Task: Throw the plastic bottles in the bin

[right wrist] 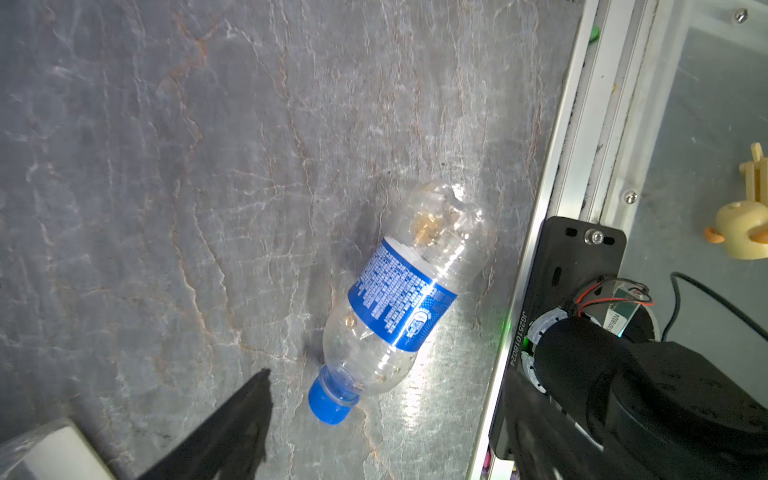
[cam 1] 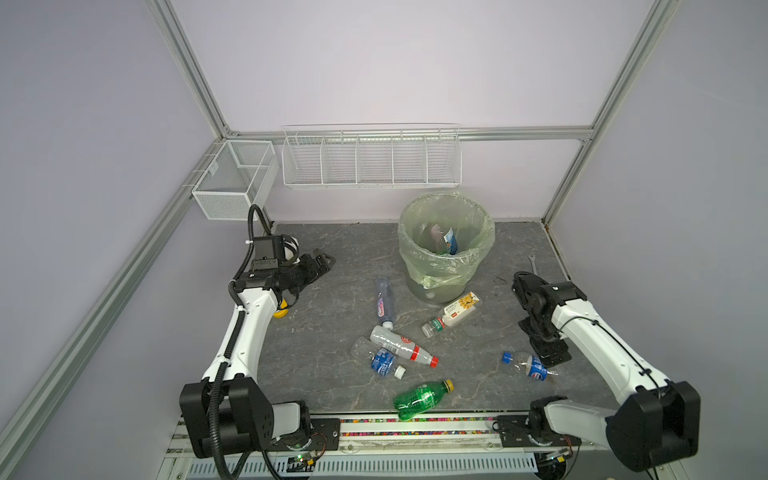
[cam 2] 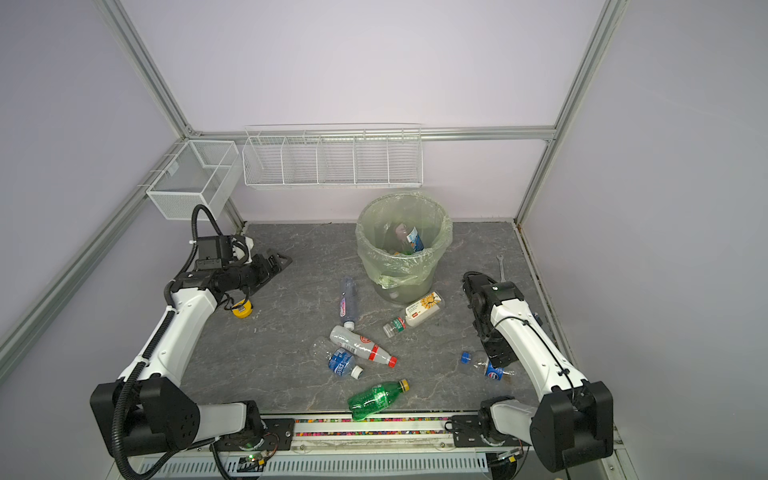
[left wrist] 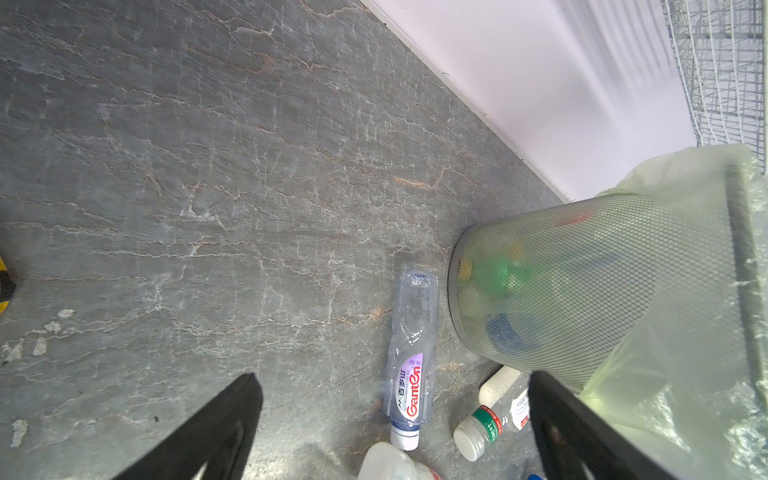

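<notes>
Left gripper (cam 1: 326,262): fingers apart, empty, above the far-left table (cam 1: 324,374).
Right gripper (cam 1: 550,356): fingers apart, empty, just beside the blue-capped bottle (cam 1: 527,365), near right.
Plastic bottles (cam 1: 401,345): six lie on the table; others are inside the bin (cam 1: 440,286), far centre.
Risk: the round, crushable blue-capped bottle may roll or slip from closing fingers toward the right table edge.

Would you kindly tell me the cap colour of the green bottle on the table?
Yellow cap on the green bottle, clearest in a top view.
</notes>
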### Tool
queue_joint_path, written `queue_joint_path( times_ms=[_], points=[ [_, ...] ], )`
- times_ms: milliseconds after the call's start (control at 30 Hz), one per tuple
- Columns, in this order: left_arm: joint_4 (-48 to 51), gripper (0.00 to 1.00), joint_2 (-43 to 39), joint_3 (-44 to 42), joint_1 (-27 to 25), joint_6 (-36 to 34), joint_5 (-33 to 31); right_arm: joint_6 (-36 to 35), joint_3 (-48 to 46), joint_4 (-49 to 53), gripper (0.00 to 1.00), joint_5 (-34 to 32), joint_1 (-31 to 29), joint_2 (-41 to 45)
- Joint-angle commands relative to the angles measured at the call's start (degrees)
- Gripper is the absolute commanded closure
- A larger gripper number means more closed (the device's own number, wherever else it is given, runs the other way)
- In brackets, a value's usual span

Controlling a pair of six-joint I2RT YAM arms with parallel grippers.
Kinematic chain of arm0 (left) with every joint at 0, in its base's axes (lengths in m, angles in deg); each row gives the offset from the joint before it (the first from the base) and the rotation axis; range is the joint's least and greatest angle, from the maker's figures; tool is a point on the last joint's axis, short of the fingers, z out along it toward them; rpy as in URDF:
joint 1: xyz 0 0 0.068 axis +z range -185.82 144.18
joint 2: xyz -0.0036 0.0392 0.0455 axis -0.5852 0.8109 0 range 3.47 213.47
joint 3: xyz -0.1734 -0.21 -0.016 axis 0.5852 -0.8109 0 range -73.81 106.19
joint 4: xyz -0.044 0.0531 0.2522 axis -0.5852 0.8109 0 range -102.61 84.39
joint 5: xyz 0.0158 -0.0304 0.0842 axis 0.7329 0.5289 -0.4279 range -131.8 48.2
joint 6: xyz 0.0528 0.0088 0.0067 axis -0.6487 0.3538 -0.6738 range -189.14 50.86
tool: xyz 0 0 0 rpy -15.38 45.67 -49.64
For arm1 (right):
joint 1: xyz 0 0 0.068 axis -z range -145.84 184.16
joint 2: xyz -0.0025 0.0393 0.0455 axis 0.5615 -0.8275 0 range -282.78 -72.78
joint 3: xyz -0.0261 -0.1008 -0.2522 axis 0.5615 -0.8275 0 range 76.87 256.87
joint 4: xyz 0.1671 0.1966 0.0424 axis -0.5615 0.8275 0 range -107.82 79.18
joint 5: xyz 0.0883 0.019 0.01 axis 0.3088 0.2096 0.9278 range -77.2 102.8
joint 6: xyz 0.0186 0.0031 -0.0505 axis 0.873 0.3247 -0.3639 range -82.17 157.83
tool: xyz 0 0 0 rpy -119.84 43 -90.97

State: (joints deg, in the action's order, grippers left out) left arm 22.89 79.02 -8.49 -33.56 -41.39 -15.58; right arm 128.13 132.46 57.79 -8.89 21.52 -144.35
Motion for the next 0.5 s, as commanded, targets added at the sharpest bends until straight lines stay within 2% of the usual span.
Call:
queue_joint_path(
  times_ms=[0,167,333,467],
  points=[
    [0.79,0.0,0.33,0.68,0.44,-0.95,0.13,4.68,-2.33,-1.21,0.12,4.06,0.43,0.09],
    [0.79,0.0,0.31,0.61,0.55,-0.86,0.14,5.48,-4.47,-3.16,0.12,4.29,0.47,0.52],
    [0.62,0.0,0.86,0.25,0.55,-0.59,0.37,-0.82,-4.88,-8.43,0.11,7.03,3.36,-3.57],
    [0.88,0.0,1.01,0.51,0.55,-0.73,0.34,-2.17,-6.65,-11.05,0.11,9.22,3.64,-7.02]
  ],
)
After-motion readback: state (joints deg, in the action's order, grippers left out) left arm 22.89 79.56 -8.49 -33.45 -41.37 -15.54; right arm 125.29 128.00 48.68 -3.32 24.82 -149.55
